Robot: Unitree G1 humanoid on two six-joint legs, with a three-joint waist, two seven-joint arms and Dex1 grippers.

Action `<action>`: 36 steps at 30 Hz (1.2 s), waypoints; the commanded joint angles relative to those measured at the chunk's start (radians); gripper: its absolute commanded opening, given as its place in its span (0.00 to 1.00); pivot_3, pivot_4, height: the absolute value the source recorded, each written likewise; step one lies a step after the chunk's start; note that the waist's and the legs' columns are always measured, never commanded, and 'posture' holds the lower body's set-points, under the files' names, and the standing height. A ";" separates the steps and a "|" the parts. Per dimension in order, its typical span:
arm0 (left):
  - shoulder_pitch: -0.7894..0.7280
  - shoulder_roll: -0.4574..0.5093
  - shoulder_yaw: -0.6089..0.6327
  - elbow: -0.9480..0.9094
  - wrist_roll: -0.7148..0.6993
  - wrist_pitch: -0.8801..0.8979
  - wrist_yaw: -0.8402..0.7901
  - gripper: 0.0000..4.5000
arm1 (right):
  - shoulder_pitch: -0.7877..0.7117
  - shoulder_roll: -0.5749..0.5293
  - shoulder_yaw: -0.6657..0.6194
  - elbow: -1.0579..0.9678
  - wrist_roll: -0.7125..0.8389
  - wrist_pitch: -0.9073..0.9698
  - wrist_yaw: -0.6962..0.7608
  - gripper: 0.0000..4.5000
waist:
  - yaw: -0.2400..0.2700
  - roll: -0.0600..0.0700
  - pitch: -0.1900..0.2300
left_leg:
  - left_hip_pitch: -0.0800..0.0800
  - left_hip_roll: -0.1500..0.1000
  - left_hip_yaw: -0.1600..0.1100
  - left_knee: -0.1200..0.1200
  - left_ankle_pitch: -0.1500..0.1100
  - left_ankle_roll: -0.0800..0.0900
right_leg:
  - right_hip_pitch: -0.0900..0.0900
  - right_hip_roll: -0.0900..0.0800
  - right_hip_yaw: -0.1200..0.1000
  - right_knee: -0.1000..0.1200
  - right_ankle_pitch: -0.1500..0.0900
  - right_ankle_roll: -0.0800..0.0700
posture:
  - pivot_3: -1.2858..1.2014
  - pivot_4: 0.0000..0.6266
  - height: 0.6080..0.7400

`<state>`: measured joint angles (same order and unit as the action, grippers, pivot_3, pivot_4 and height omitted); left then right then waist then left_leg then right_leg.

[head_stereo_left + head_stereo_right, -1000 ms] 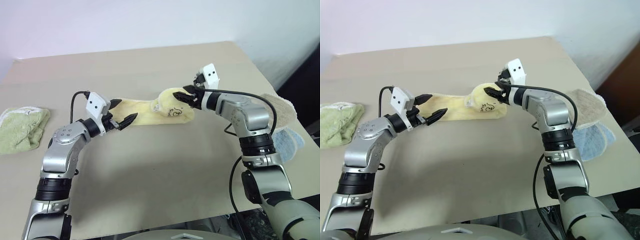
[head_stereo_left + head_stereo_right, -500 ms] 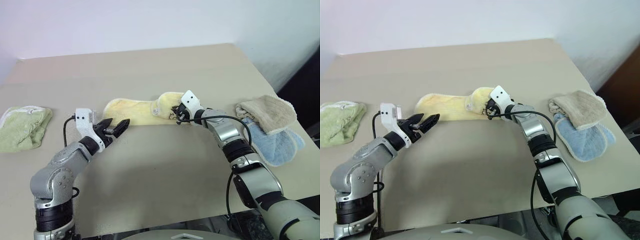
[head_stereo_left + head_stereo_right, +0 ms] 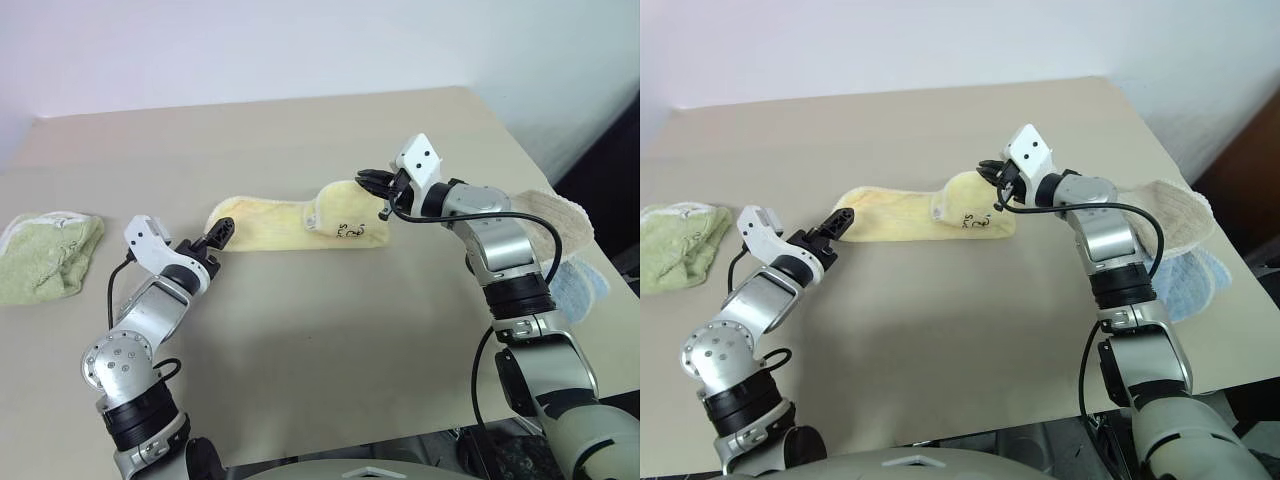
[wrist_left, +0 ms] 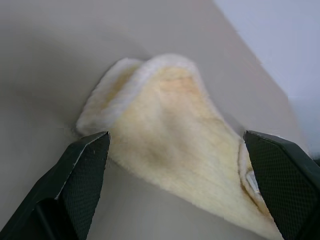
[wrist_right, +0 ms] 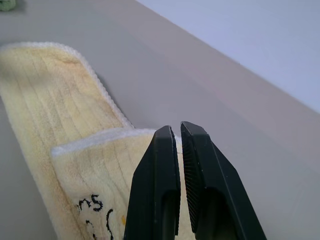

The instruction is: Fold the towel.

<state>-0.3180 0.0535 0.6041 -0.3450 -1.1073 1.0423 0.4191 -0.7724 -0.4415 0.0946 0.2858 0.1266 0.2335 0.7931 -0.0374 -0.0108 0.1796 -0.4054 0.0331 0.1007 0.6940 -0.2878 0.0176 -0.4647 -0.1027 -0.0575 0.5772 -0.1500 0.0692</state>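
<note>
Since a second ago the right end effector (image 3: 372, 180) has shut empty and lifted above the towel (image 3: 290, 222), which lies lengthwise across the worktop (image 3: 330, 330), its left end just ahead of the wide-open, empty left end effector (image 3: 222, 232).

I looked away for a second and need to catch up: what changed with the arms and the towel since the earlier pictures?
The right gripper closed and lifted off the pale yellow terry towel, holding nothing. The left gripper, open, swung in to the towel's left end. The towel, the light green towel and the beige table stayed put.
</note>
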 commanded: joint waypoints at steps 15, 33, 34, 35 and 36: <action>-0.158 0.000 -0.042 0.300 -0.123 -0.118 0.170 1.00 | 0.093 -0.017 -0.051 -0.171 0.033 0.070 -0.038 0.06 | 0.033 0.000 0.000 | 0.005 0.000 0.000 0.000 0.000 -0.001 | 0.006 0.000 -0.001 -0.001 0.000 -0.001 | 0.52 0.24 0.91; -0.235 0.129 0.002 0.346 -0.098 -0.279 -0.023 0.00 | 0.289 -0.114 -0.061 -0.391 0.127 0.256 0.044 0.05 | 0.043 -0.002 0.001 | -0.003 0.000 0.000 -0.001 -0.001 0.000 | 0.002 0.000 -0.005 -0.009 0.000 -0.001 | 0.52 0.24 0.91; -0.238 0.165 0.008 0.352 -0.090 -0.286 -0.048 0.00 | 0.290 -0.118 -0.065 -0.386 0.125 0.256 0.042 0.05 | 0.041 -0.002 0.001 | -0.003 0.001 0.000 -0.002 -0.001 0.000 | 0.001 0.001 -0.005 -0.009 0.000 -0.001 | 0.52 0.24 0.91; -0.241 0.194 0.011 0.358 -0.084 -0.292 -0.066 0.00 | 0.290 -0.122 -0.067 -0.381 0.124 0.254 0.040 0.05 | 0.040 -0.002 0.001 | -0.003 0.001 0.000 -0.002 -0.001 0.000 | 0.001 0.001 -0.005 -0.010 0.000 -0.001 | 0.52 0.24 0.91; -0.245 0.228 0.018 0.368 -0.080 -0.301 -0.089 0.00 | 0.290 -0.126 -0.070 -0.375 0.124 0.252 0.038 0.05 | 0.041 -0.002 0.001 | -0.003 0.001 0.000 -0.003 -0.001 0.000 | 0.001 0.001 -0.005 -0.010 0.000 -0.001 | 0.52 0.24 0.91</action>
<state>-0.5361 0.2464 0.6004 0.0392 -1.1970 0.7695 0.3730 -0.4784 -0.5575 0.0567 -0.0748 0.2405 0.4949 0.8372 0.0032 -0.0123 0.1806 -0.4083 0.0336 0.1012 0.6897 -0.2887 0.0177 -0.4636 -0.1020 -0.0625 0.5661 -0.1498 0.0683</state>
